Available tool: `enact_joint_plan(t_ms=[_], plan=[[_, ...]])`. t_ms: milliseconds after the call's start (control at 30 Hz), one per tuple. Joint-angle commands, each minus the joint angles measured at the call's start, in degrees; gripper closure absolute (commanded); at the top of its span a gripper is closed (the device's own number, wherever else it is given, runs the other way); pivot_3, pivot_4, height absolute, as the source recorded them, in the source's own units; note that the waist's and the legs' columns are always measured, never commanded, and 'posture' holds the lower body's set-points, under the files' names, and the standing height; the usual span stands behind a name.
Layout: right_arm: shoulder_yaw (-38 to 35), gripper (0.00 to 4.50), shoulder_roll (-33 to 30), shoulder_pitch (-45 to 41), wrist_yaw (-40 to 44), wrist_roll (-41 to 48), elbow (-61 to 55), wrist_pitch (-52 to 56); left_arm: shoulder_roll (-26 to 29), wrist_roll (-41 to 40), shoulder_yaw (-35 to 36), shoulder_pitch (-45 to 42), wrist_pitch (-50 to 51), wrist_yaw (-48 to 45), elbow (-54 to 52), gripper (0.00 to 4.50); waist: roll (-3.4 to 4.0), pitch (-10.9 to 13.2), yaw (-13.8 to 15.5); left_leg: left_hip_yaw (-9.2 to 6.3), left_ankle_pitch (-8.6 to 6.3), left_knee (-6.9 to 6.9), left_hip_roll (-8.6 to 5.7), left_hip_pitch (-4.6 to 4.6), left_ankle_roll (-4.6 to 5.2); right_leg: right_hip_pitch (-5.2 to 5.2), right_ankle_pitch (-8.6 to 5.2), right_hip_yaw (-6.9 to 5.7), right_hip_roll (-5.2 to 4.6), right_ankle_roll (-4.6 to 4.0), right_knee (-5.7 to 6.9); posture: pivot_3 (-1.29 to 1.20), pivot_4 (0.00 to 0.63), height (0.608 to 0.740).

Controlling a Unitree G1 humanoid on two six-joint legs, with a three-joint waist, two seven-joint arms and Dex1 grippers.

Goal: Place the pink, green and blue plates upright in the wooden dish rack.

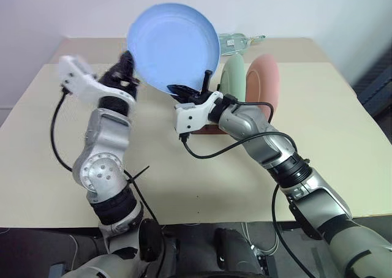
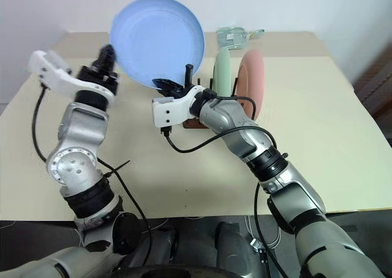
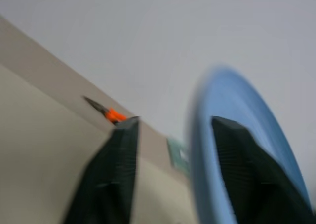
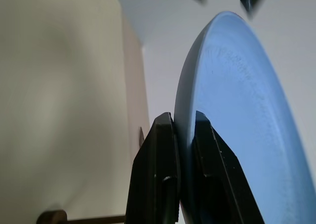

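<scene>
Blue plate (image 1: 173, 45) is hanging in the air above the table (image 1: 331, 143), and the right gripper (image 1: 187, 93) is pinching its lower rim at about six o'clock, fingers closed flat on either side of the thin edge. The left gripper (image 3: 173, 174) is standing with its jaws parted astride the rim at nine o'clock; one finger overlaps the disc, though I cannot tell whether it is touching. It is looking like a handover, the right arm taking the load so the plate can go down edge-first. Smooth, matte, shallow and round, it is offering only that slim lip to grab. Just behind, toward four o'clock, the green plate (image 1: 233, 76) and pink plate (image 1: 264, 82) are standing upright in the wooden dish rack (image 1: 205, 128), its dark base showing underneath.
</scene>
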Motion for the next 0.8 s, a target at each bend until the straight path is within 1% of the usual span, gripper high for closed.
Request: enact_joint_plan(t_ms=[33, 67, 100, 133, 200, 267, 300, 333, 400, 500, 567, 667, 800], plan=[[-4.3, 4.5, 2.7, -0.2, -0.1, 5.8, -4.3, -1.4, 8.0, 5.8, 6.4, -1.4, -7.1, 2.6, 6.6, 1.57, 0.0, 0.0, -0.1, 0.02, 0.02, -0.03, 0.06, 0.02, -0.03, -0.01, 0.01, 0.0, 0.05, -0.02, -0.01, 0.0, 0.15, 0.74], [-6.0, 4.5, 4.7, 0.0, 0.4, 9.7, -5.7, -0.2, 10.7, 7.3, 6.6, -0.7, -7.9, 1.5, 9.1, 1.57, 0.0, 0.0, -0.1, 0.01, 0.02, -0.07, 0.08, 0.03, -0.04, -0.01, 0.01, 0.0, 0.07, -0.03, -0.01, 0.0, 0.15, 0.74], [-7.9, 4.5, 6.6, 0.1, 0.8, 13.3, -7.2, 1.4, 13.5, 9.7, 5.0, 0.7, -8.6, -0.5, 10.8, 1.57, 0.01, 0.0, -0.1, 0.02, 0.03, -0.07, 0.12, 0.02, -0.05, -0.04, 0.02, 0.01, 0.11, -0.03, 0.0, 0.0, 0.15, 0.74], [-10.0, 4.5, 9.0, 0.2, 1.2, 17.6, -8.8, 3.8, 15.8, 12.0, 2.6, 2.6, -9.0, -2.9, 12.0, 1.57, 0.01, 0.0, 0.0, 0.02, 0.03, -0.06, 0.16, -0.01, -0.06, -0.05, 0.03, 0.01, 0.16, -0.05, -0.01, 0.0, 0.15, 0.74], [-14.6, 4.5, 14.2, 0.8, 2.3, 27.9, -13.0, 12.4, 18.7, 15.8, -3.4, 7.0, -9.1, -7.9, 13.5, 1.57, 0.02, 0.0, 0.3, 0.02, 0.03, -0.05, 0.17, -0.02, -0.06, -0.05, 0.04, 0.02, 0.17, -0.07, 0.0, 0.0, 0.15, 0.74], [-18.7, 4.5, 18.8, 1.8, 2.2, 37.3, -17.4, 22.5, 20.2, 19.8, -9.3, 11.3, -9.2, -11.2, 14.5, 1.57, -0.03, 0.0, 0.9, -0.07, 0.02, -0.02, 0.15, -0.04, -0.04, 0.03, 0.04, 0.0, 0.16, -0.07, -0.01, 0.0, 0.15, 0.74], [-21.8, 4.5, 22.1, 2.5, 0.0, 43.5, -20.1, 29.6, 20.4, 22.4, -12.6, 14.0, -10.9, -12.9, 14.5, 1.57, -0.02, 0.0, 1.3, -0.07, 0.0, -0.01, 0.14, -0.04, -0.01, 0.04, 0.04, 0.0, 0.14, -0.08, 0.0, 0.0, 0.15, 0.74], [-24.3, 4.5, 24.8, 3.1, -2.4, 47.8, -22.2, 35.0, 20.3, 24.3, -15.5, 16.1, -12.3, -14.3, 14.3, 1.57, 0.0, 0.0, 1.4, -0.07, -0.09, -0.01, 0.11, -0.04, 0.16, 0.04, 0.06, 0.0, 0.13, -0.12, 0.0, 0.0, 0.15, 0.74], [-28.2, 4.5, 28.2, 4.6, -6.7, 54.5, -25.4, 44.9, 19.5, 27.0, -19.6, 19.2, -14.9, -16.3, 13.7, 1.57, 0.03, 0.0, 1.5, -0.09, -0.14, -0.05, 0.12, -0.03, 0.25, 0.0, 0.08, 0.01, 0.12, -0.16, 0.02, 0.0, 0.15, 0.74], [-30.7, 4.5, 29.3, 6.4, -11.6, 58.1, -27.7, 53.4, 17.6, 27.3, -22.1, 21.3, -16.6, -19.0, 13.3, 1.57, 0.11, 0.0, 1.5, -0.07, -0.14, -0.08, 0.19, -0.1, 0.25, -0.16, 0.13, 0.0, 0.16, -0.32, 0.04, 0.0, 0.15, 0.74], [-31.8, 4.5, 29.9, 7.0, -14.2, 60.4, -28.9, 56.8, 17.2, 27.7, -23.7, 22.1, -17.5, -21.2, 12.9, 1.57, 0.21, 0.1, 1.3, 0.0, -0.13, -0.09, 0.35, -0.09, 0.23, -0.2, 0.13, 0.0, 0.32, -0.44, 0.03, 0.0, 0.15, 0.74], [-32.3, 4.5, 29.8, 7.3, -16.2, 62.2, -29.6, 58.6, 17.5, 29.3, -25.9, 22.9, -18.4, -23.9, 12.5, 1.57, 0.42, 0.0, 0.4, 0.06, -0.12, -0.17, 0.46, -0.08, 0.2, -0.26, 0.19, 0.0, 0.42, -0.39, 0.05, 0.0, 0.15, 0.74], [-34.7, 4.5, 30.5, 7.1, -19.9, 65.3, -28.5, 60.3, 16.6, 29.0, -26.5, 23.4, -19.6, -26.3, 12.1, 1.57, 0.44, 0.0, -0.1, 0.11, -0.12, -0.18, 0.49, -0.03, 0.2, -0.24, 0.2, 0.0, 0.42, -0.37, 0.05, 0.0, 0.15, 0.74]])
